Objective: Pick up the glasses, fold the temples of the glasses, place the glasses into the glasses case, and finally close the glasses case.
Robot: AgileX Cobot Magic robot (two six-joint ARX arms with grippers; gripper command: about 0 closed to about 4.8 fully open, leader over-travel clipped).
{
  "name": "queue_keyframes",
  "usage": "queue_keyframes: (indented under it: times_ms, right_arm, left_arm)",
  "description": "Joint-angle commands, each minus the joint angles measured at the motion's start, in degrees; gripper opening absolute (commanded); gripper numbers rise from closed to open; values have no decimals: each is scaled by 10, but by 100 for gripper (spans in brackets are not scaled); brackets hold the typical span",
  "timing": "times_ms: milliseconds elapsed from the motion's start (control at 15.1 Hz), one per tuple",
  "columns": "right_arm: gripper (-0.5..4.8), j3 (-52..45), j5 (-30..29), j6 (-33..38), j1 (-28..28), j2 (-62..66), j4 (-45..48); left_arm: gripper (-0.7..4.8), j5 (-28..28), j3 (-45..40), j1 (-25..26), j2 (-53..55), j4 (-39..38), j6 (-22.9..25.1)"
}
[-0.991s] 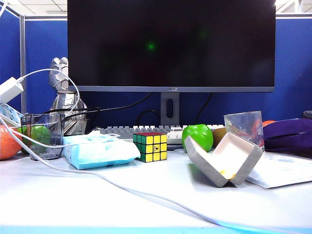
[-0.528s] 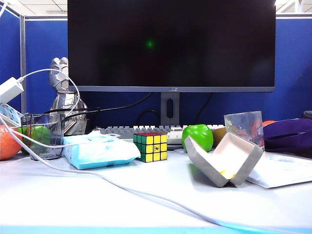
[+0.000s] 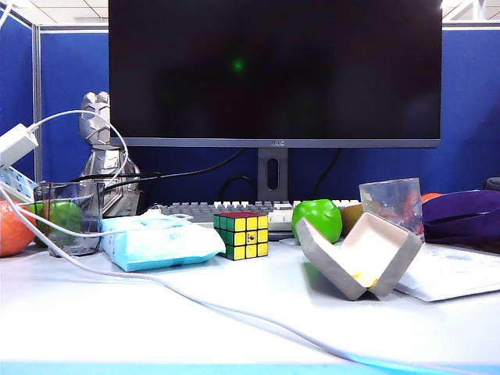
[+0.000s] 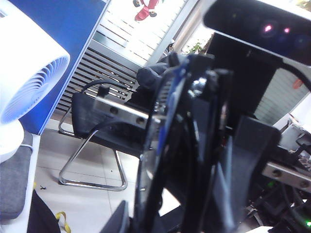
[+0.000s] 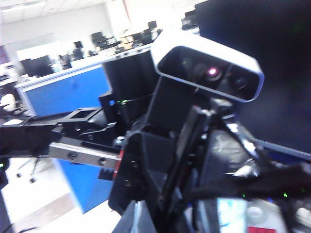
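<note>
Grey glasses case (image 3: 358,262) open, glasses (image 4: 165,145) held aloft

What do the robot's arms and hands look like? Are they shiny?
Mostly black and blocky, not shiny. The left hand and right hand are up off the table, close together, so only the wrist views show them. Each has black fingers, a silver rail with little holes, and a rounded camera bar with pinkish lights. Dark cables run alongside.

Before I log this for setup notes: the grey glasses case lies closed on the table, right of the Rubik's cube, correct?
Not quite. The glasses case is open, its off-white lining showing, as the exterior view shows. It does lie right of the Rubik's cube.
</note>
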Motion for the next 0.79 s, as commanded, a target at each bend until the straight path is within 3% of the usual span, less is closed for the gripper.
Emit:
queue_keyframes:
  times_ms: [66, 264, 462, 660, 792]
  right_arm:
    - [-1, 1, 31, -4, -1, 1, -7]
    - [-1, 2, 30, -2, -2, -24, 38]
    - [-1, 2, 126, -5, -2, -61, 38]
    - [-1, 2, 156, -7, -2, -70, 34]
    - [-1, 2, 155, -17, -2, -70, 28]
  left_arm:
    - [-6, 19, 4, -3, -11, 28, -4]
    - [-6, -55, 4, 4, -10, -20, 7]
    - [-6, -191, 4, 18, -9, -174, 39]
    - [-6, -325, 3, 25, -4, -338, 58]
    - [-6, -339, 3, 28, 16, -372, 78]
